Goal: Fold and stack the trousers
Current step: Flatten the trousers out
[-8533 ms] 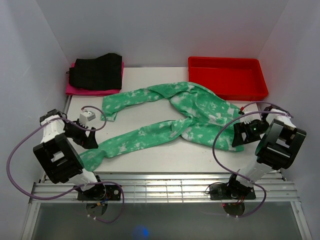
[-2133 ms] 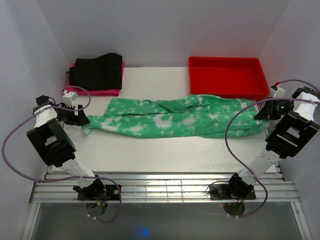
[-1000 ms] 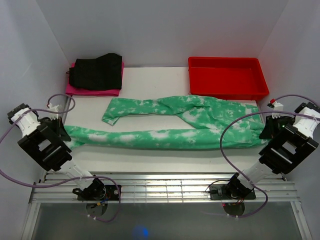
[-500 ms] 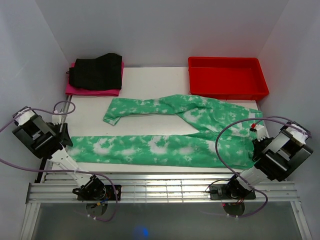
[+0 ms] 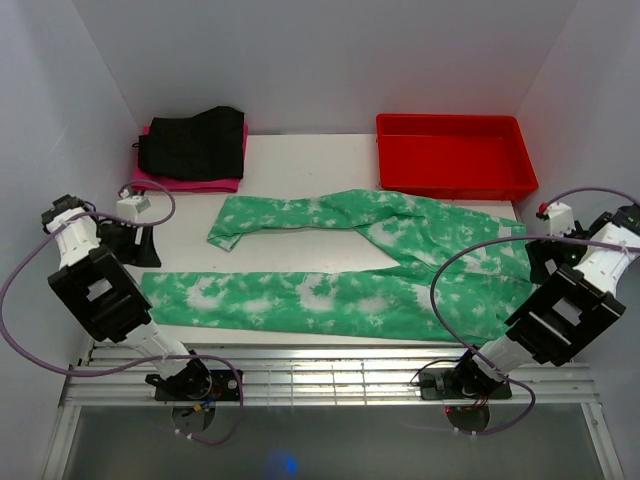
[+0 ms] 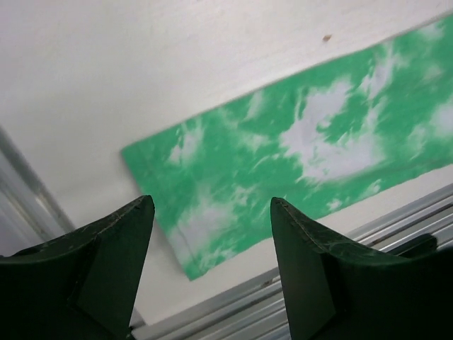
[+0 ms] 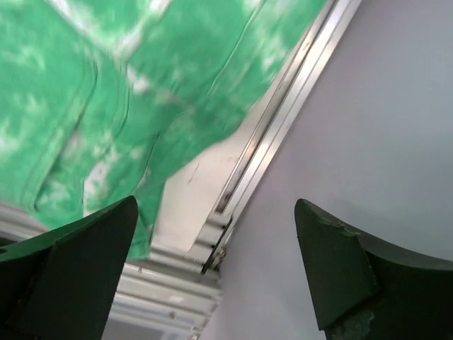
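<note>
Both pincers lifted off trousers [image 5: 340, 265] since previous view; left pincer [image 6: 209, 212], right pincer [image 7: 216, 205] released, jaws wide, nothing between. Trousers: flat on table [image 5: 300, 160], legs in V, waist right. Fabric likely light, limp, non-slippery; take hold at cuffs, waistband. Container, red tray [image 5: 455, 185]: nothing inside.

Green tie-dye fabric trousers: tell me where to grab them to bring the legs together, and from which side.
Probably the far leg's cuff of the green tie-dye fabric trousers, approached from the left with the open left gripper. That leg splays away from the straight near leg, and its cuff lies as a free end on the white table.
</note>
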